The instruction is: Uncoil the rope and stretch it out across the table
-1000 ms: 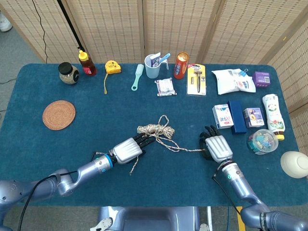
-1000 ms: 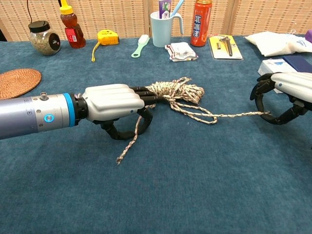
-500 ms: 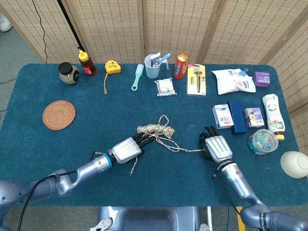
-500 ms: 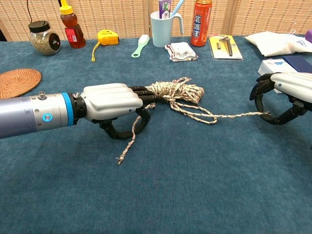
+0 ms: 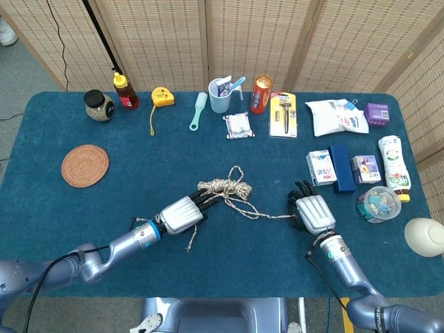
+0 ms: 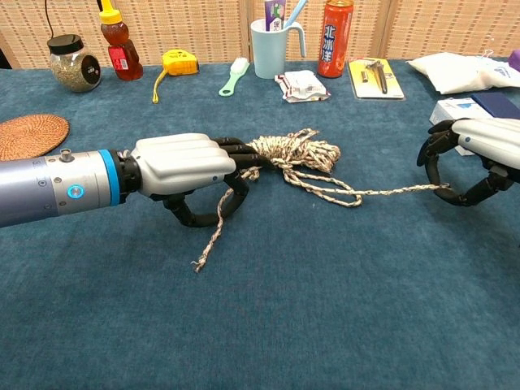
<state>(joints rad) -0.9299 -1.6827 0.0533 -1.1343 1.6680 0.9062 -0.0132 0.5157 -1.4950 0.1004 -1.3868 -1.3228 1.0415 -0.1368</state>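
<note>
A beige speckled rope lies half coiled mid-table. One strand runs right to my right hand, which pinches the rope's end between thumb and finger. My left hand grips the rope at the left side of the coil, fingers nearly straight. A short loose tail hangs from that hand onto the blue cloth.
Along the far edge stand a jar, honey bottle, tape measure, brush, cup, can and razor pack. A wicker coaster lies left. Boxes and a bottle crowd the right.
My left hand has drawn slightly left, taking the rope's tail with it. The right hand and the coil have stayed put.
</note>
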